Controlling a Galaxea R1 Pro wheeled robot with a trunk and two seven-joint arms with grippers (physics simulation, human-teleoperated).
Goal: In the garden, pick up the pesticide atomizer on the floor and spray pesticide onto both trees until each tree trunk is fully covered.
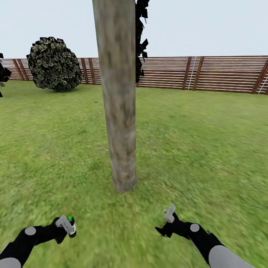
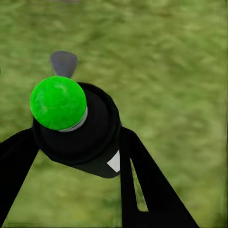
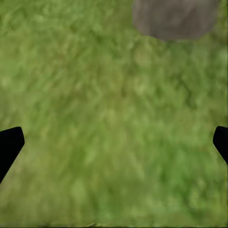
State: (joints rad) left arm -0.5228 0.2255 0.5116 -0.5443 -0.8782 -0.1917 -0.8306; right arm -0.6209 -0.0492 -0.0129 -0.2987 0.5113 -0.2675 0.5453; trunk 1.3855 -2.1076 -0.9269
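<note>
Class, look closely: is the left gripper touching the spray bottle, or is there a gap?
Touching. In the left wrist view the left gripper has its jaws pressed against both sides of the black spray bottle, with no grass showing between.

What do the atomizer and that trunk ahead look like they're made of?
Atomizer: seemingly smooth plastic, matte black body with a bright green cap, held in the left end effector. Tree trunk: rough bark, mottled grey-brown and matte. Fence behind: likely wooden slats, reddish-brown.
</note>
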